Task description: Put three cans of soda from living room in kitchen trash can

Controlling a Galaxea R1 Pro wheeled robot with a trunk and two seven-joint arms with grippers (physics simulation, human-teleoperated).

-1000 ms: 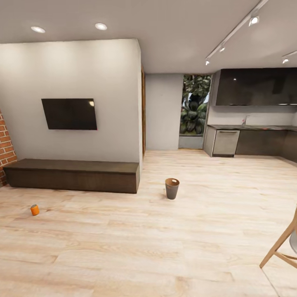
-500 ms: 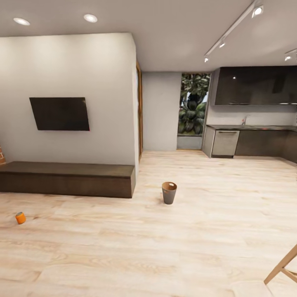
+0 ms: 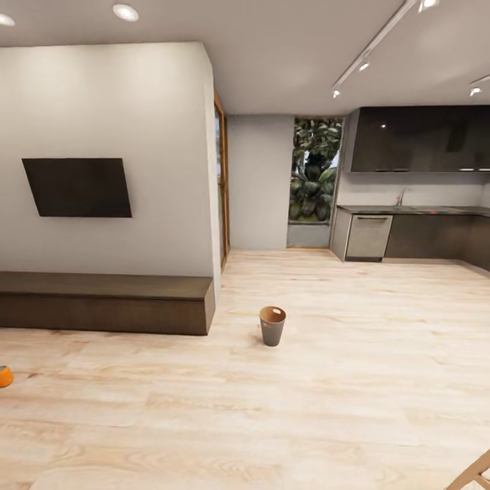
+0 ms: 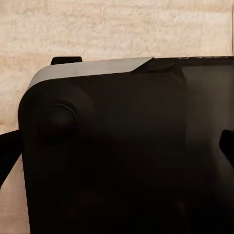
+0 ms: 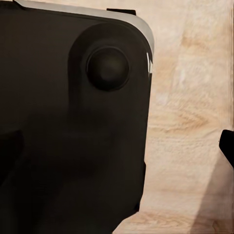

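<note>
The tash can (image 3: 272, 327), a small tapered bin with a grey outside and an orange-brown inside, stands upright on the plank floor a few metres ahead, near the middle of the head view. One orange can of soda (image 3: 4, 376) sits on the floor, cut by that view's left edge. In the left wrist view the left gripper (image 4: 117, 156) hangs over the robot's black body, its dark fingertips (image 4: 7, 156) far apart with nothing between them. The right gripper (image 5: 117, 151) looks the same, one fingertip (image 5: 228, 146) at the frame's edge, over bare wood floor.
A long low dark bench (image 3: 102, 303) runs along the white wall under a wall TV (image 3: 77, 187). Dark kitchen cabinets and a counter (image 3: 408, 235) fill the back right. A window with plants (image 3: 313, 177) is straight ahead. A wooden chair leg (image 3: 473, 474) pokes in bottom right.
The whole head view has slid left as the camera moved. The orange can now sits at the left edge, the brick wall has left the view, and the bin looks slightly nearer.
</note>
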